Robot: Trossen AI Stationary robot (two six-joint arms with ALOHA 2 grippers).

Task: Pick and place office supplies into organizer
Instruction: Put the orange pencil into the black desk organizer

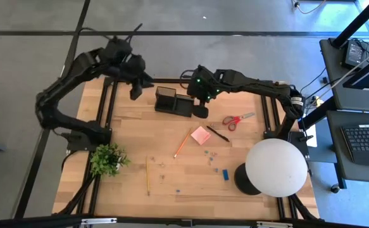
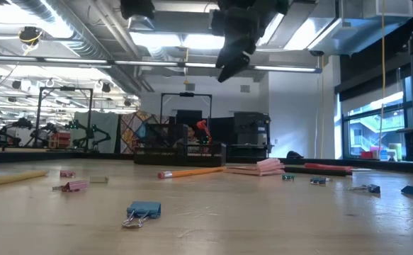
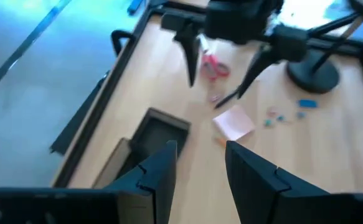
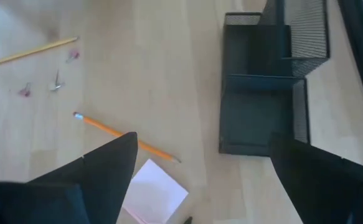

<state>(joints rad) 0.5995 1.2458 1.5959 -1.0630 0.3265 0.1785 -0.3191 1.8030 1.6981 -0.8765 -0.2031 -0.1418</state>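
A pale wood bench (image 1: 171, 177) with visible grain and a soft sheen carries the scene. The organizer (image 4: 262, 93) is black wire mesh, matt, with see-through walls. A pink sticky-note pad (image 1: 200, 135) looks like plain paper; the orange-brown pencil (image 4: 125, 140) appears painted and smooth. The scissors (image 1: 237, 119) pair glossy red plastic handles with grey metal blades. The globe lamp (image 1: 276, 166) has a smooth matt white shade. Both arms are dark, matt-finished.
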